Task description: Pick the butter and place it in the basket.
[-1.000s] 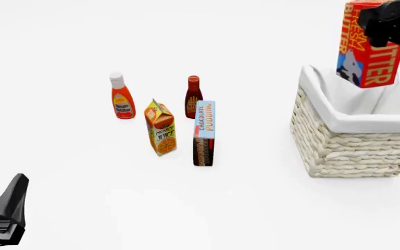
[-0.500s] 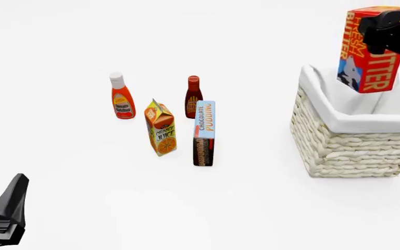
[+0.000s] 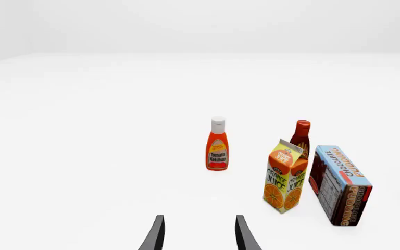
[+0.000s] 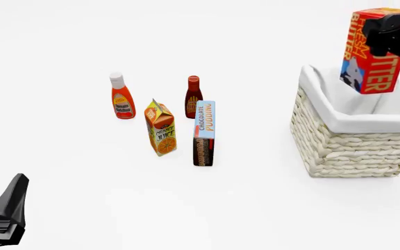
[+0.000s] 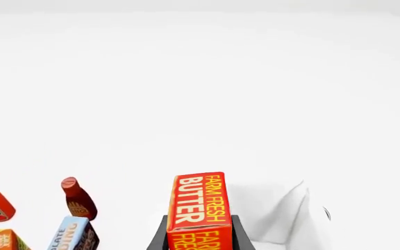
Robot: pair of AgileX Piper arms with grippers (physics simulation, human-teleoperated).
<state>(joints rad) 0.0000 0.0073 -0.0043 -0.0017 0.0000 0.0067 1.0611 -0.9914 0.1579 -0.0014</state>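
Scanning from the left, we find the left gripper (image 4: 5,211) parked low at the near edge of the table, its fingers parted around nothing in its wrist view. Next come the ketchup bottle (image 4: 122,96), the orange juice carton (image 4: 160,128), the dark sauce bottle (image 4: 193,97) and the chocolate pudding box (image 4: 203,133), all upright, grouped near one another and well apart from the basket (image 4: 356,140). At the far right, we see the right gripper (image 4: 395,34) clamped on the butter (image 4: 371,51), which hangs on end in the air above the basket's open mouth, clear of the cloth-lined rim. We judge the carry complete and the release pending. The main risk is a drop from this height: the box hangs slightly tilted and could tumble, strike the rim and bounce out onto the table. A second risk is lowering off-centre, which would catch a corner of the box on the folded lining.
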